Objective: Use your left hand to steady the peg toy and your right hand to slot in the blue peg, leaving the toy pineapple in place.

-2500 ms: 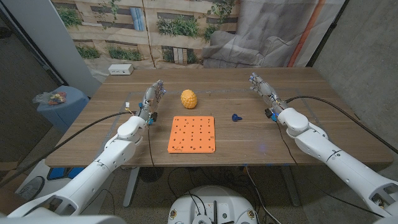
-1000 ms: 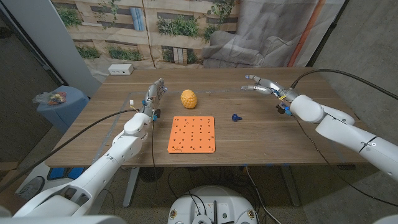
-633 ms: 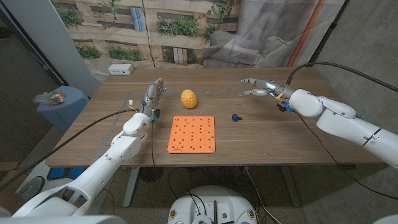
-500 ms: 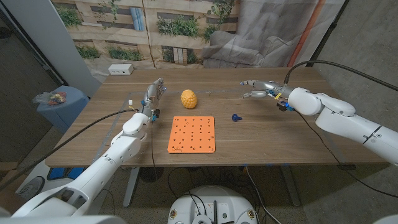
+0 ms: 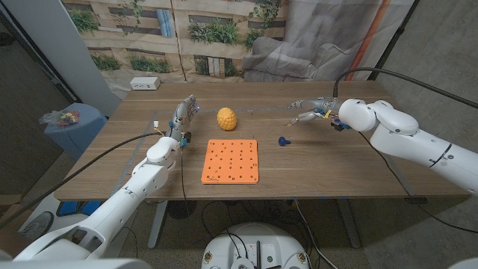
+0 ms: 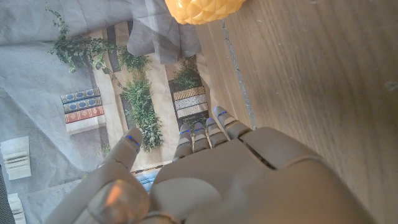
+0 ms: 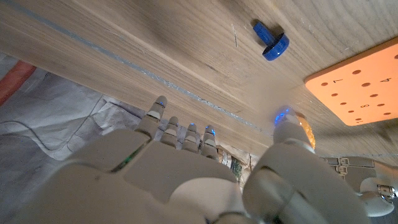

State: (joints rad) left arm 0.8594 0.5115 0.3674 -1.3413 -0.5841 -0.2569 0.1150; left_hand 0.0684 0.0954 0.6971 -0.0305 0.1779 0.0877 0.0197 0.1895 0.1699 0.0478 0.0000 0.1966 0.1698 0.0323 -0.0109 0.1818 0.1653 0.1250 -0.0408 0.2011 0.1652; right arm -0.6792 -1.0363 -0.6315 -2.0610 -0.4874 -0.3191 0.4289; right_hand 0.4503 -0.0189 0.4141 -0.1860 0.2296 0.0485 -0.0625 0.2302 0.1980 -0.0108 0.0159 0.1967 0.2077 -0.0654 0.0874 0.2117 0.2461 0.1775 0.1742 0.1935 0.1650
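Head view: small blue peg (image 5: pixel 283 140), short-stemmed, flat-capped.

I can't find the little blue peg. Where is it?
In the head view, the blue peg lies on the table, right of the orange peg toy, just below the right hand.

The left arm reached forward from the near left corner, its forearm lying low along the tabletop, and the left hand (image 5: pixel 183 114) stood at its end with the fingers (image 6: pixel 200 133) held close together and extended, the thumb set a little apart, holding nothing. The right arm came in from the right side, bent sharply at the elbow, the forearm turned inward across the table. The right hand (image 5: pixel 307 106) hung above the surface, palm down, fingers (image 7: pixel 181 129) stretched out and slightly spread, thumb apart, empty.
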